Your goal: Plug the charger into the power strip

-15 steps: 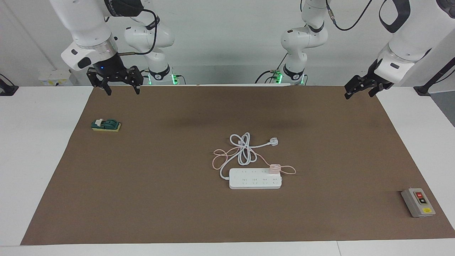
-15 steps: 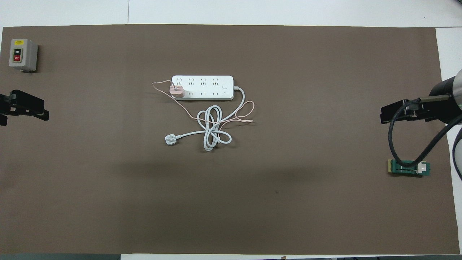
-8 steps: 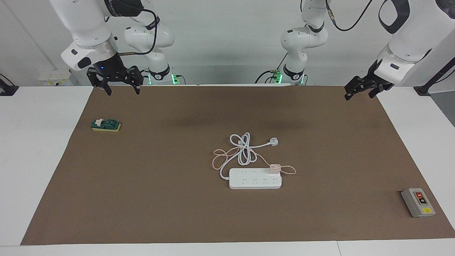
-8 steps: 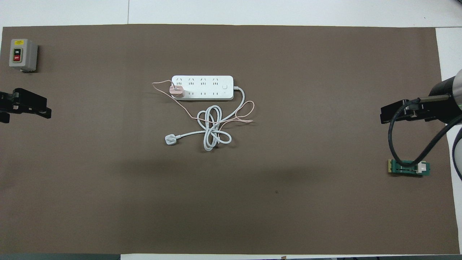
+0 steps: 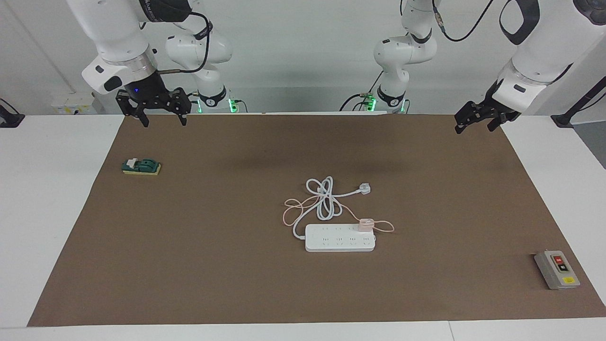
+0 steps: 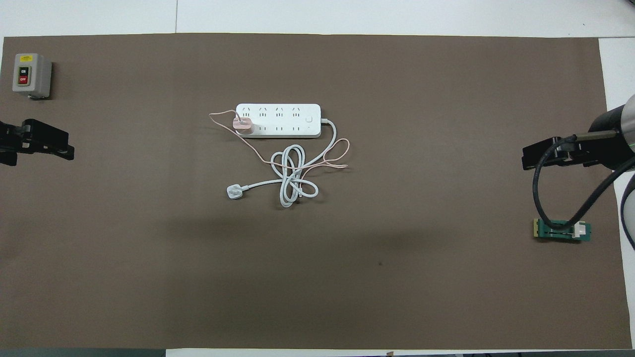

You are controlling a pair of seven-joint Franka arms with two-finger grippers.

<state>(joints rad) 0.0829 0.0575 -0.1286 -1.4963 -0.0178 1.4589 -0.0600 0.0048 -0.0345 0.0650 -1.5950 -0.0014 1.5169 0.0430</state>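
The white power strip (image 5: pixel 340 238) (image 6: pixel 278 120) lies flat in the middle of the brown mat. The pale-pink charger (image 5: pixel 365 223) (image 6: pixel 243 124) sits on the strip, in the outlet row nearer the robots, at the end toward the left arm. Its thin pink cable (image 5: pixel 293 210) (image 6: pixel 337 153) loops over the mat. My right gripper (image 5: pixel 163 121) (image 6: pixel 550 154) is open and empty, raised at the right arm's end. My left gripper (image 5: pixel 473 125) (image 6: pixel 49 144) is open and empty, raised over the mat's edge at the left arm's end.
The strip's thick white cord (image 5: pixel 324 199) (image 6: pixel 292 178) lies coiled nearer the robots and ends in a white three-pin plug (image 5: pixel 363 189) (image 6: pixel 233 192). A grey button box (image 5: pixel 556 270) (image 6: pixel 31 75) is at the left arm's end. A green part (image 5: pixel 141 166) (image 6: pixel 562 230) is at the right arm's end.
My left gripper has drifted slightly toward the middle of the table. The right gripper, charger and strip have not moved.
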